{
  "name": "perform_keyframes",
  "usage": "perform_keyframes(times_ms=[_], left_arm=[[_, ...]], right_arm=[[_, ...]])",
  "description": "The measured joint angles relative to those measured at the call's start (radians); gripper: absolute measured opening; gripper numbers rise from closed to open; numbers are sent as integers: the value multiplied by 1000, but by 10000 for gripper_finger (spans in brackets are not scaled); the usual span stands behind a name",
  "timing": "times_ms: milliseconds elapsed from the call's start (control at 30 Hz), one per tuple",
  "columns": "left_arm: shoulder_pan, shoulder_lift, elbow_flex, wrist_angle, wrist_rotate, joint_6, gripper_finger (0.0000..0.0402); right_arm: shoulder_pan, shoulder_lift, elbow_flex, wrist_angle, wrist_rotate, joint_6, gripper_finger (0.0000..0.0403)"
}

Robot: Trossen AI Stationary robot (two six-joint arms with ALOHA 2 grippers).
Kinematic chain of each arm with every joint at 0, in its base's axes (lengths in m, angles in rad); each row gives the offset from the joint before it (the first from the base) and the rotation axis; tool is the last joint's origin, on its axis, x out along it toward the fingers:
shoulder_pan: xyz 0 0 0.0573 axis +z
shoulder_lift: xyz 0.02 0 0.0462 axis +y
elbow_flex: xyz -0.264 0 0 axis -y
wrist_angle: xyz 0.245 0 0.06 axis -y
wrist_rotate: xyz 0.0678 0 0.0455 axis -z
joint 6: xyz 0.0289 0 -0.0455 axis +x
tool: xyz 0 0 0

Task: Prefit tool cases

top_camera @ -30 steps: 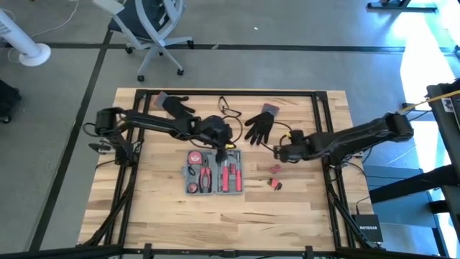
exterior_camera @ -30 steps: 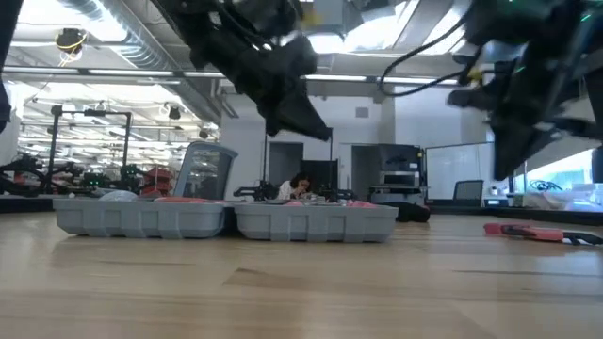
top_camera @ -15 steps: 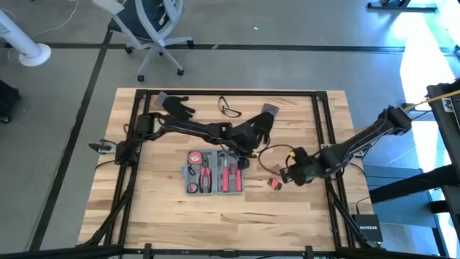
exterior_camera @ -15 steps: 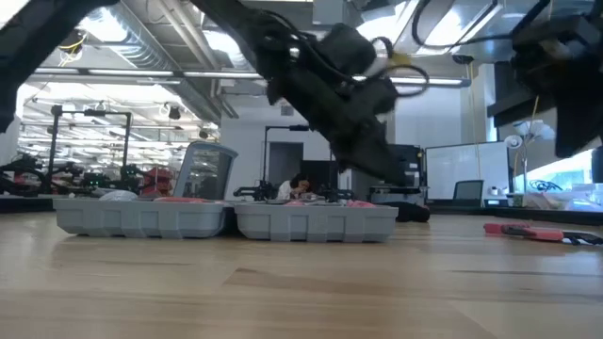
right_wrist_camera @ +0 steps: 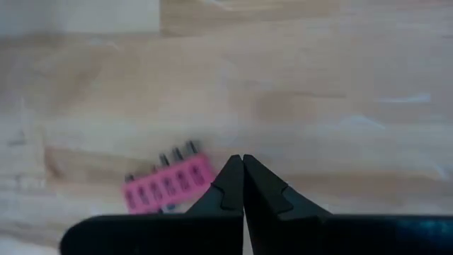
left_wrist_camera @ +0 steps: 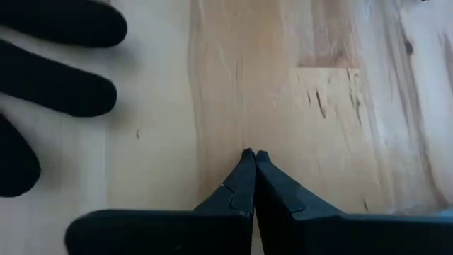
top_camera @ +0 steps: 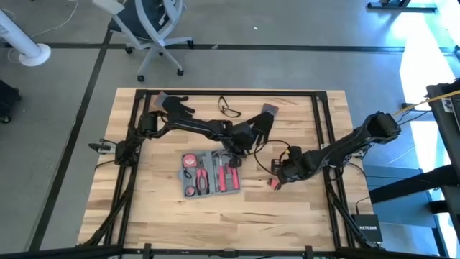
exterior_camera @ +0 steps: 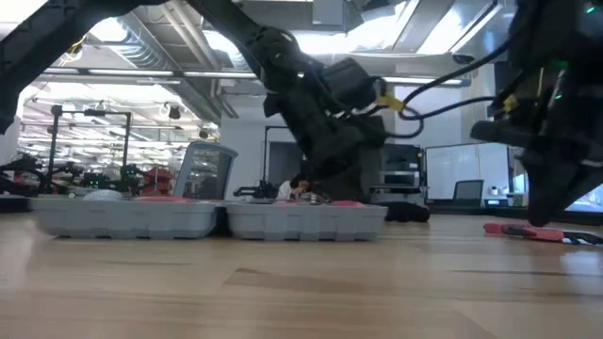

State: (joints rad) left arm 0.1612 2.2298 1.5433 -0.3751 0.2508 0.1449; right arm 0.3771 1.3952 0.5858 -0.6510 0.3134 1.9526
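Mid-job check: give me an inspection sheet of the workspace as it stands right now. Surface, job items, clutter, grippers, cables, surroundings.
Surface: wooden table inside a black frame; bare wood along the near edge.
Job's things: tool case lies open and flat at mid-table, slightly skewed, red-handled tools in its recesses.
Clutter: two black gloves and safety glasses at the far side; pink bit holder and a small red piece right of the case.
Grippers: left gripper shut, empty, at the case's far right corner; right gripper shut, empty, beside the pink bit holder.
Cables: yellow-tagged cable loops on the right arm.
Surroundings: office chair and fan on the floor beyond the table.
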Motion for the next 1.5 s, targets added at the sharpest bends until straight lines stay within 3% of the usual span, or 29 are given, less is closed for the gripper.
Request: perform_keyframes(times_ms=[200,533,900,1067,1200,1267,1400,1500], left_arm=[[25,-19,-64,-16,57,-25,0],[20,-129,-192,-23,50,-2,0],[-112,-211,-372,204,51,-141,0],[-166,-212,-366,258,63,-69,0],[-156,-214,-358,283,40,-30,0],[-147,-214,-358,317,11,-28,0],[-117,-214,-356,433,3,-14,0],[-97,-202,-349,480,1,-11,0]], right_arm=[[-45,47,1,72,-2,-87,0],[-45,58,0,225,-9,-88,0],[-71,130,16,464,20,-114,0],[-55,79,65,385,48,-193,0],[3,-5,122,170,61,-232,0],[49,-31,136,85,47,-194,0],[156,-35,135,88,8,-58,0],[229,-3,136,180,84,72,0]])
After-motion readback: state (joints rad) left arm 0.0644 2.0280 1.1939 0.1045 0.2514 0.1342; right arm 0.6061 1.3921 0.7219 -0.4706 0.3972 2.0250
